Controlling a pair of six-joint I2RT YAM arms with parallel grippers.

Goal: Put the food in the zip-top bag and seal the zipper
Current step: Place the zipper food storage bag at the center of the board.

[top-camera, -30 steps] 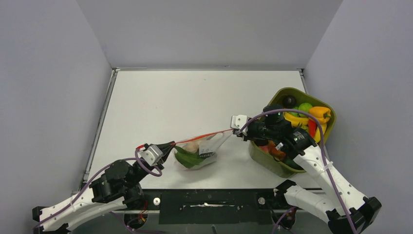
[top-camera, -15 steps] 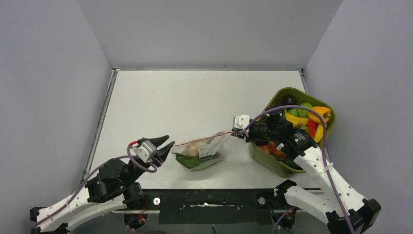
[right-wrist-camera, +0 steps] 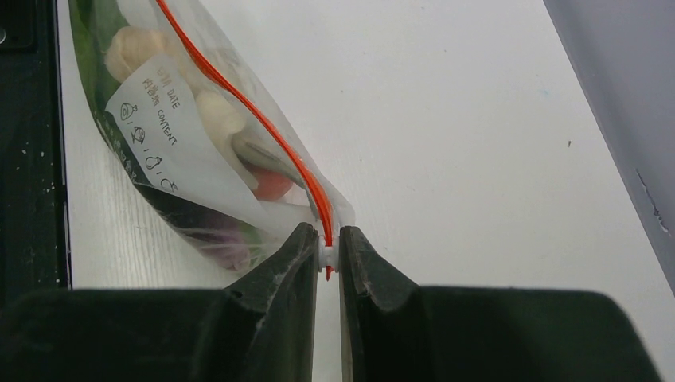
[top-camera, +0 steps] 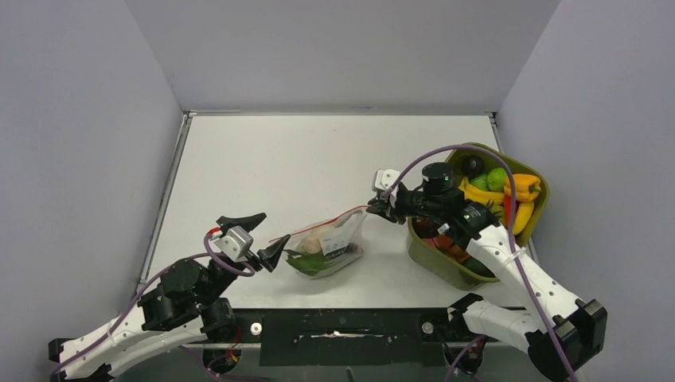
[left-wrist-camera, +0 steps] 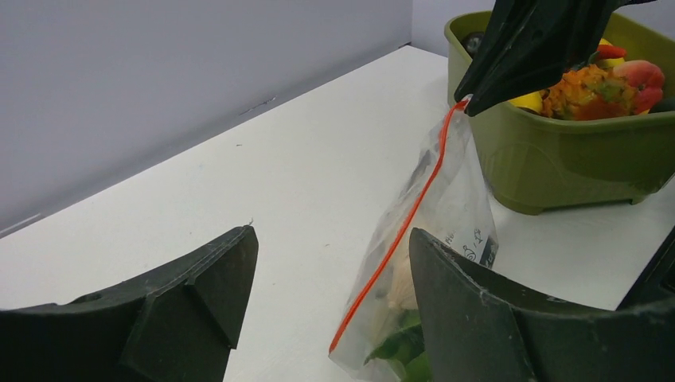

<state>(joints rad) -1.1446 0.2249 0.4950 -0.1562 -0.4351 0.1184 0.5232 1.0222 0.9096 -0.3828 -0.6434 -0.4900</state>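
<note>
The clear zip-top bag (top-camera: 333, 245) lies on the white table with green, beige and red food (right-wrist-camera: 213, 111) inside. Its orange-red zipper (top-camera: 318, 224) runs up to the right. My right gripper (top-camera: 374, 208) is shut on the zipper's white end tab (right-wrist-camera: 328, 253), holding that corner raised. My left gripper (top-camera: 267, 235) stands open just left of the bag's lower corner and holds nothing. In the left wrist view the bag (left-wrist-camera: 450, 203) hangs beside the right finger (left-wrist-camera: 477, 318). More food (top-camera: 509, 189) fills the tub.
An olive-green tub (top-camera: 430, 259) stands at the right, under and behind my right arm, with yellow, orange, green and dark pieces in it. Grey walls close in the table on three sides. A black strip runs along the table's near edge (top-camera: 342, 325).
My left gripper has opened and let go of the bag's left end, drawing back a little. The zipper has gone slack. My right gripper has shifted slightly left, still clamped.
</note>
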